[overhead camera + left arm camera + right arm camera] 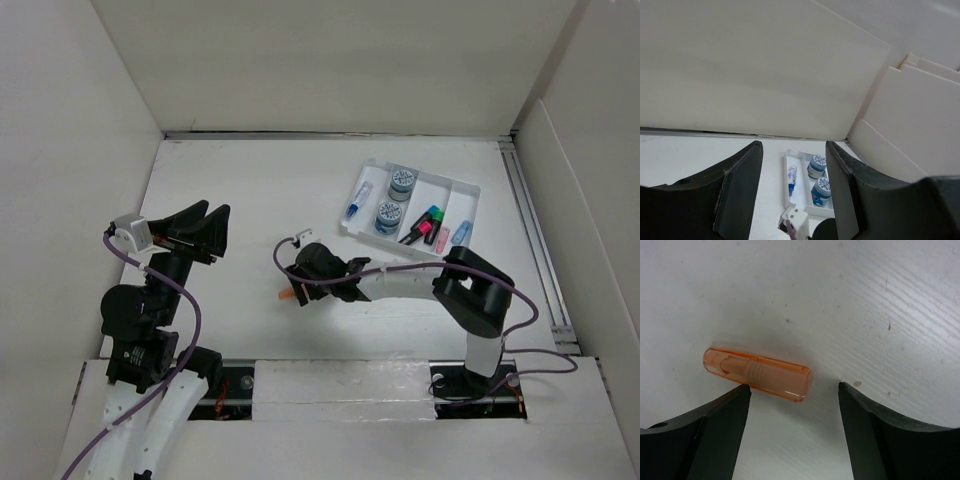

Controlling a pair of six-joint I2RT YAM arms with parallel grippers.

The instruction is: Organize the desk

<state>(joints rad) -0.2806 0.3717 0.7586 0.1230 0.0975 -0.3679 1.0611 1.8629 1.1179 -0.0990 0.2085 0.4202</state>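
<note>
The desk (250, 190) is a large plain white tabletop. A small clear orange highlighter (757, 373) lies flat on it, also seen in the top view (286, 296). My right gripper (794, 390) is open just above the desk, its fingertips right next to the highlighter, which lies beyond them and off to the left. In the top view the right gripper (300, 285) is at the desk's middle front. My left gripper (200, 232) is open and empty, raised at the left. In its wrist view the left gripper (792, 165) frames the tray.
A white compartment tray (462, 190) stands at the back right with two blue-lidded jars (401, 181), a blue-tipped tube (357, 205) and several coloured markers (432, 226). It also shows in the left wrist view (787, 182). White walls enclose the desk.
</note>
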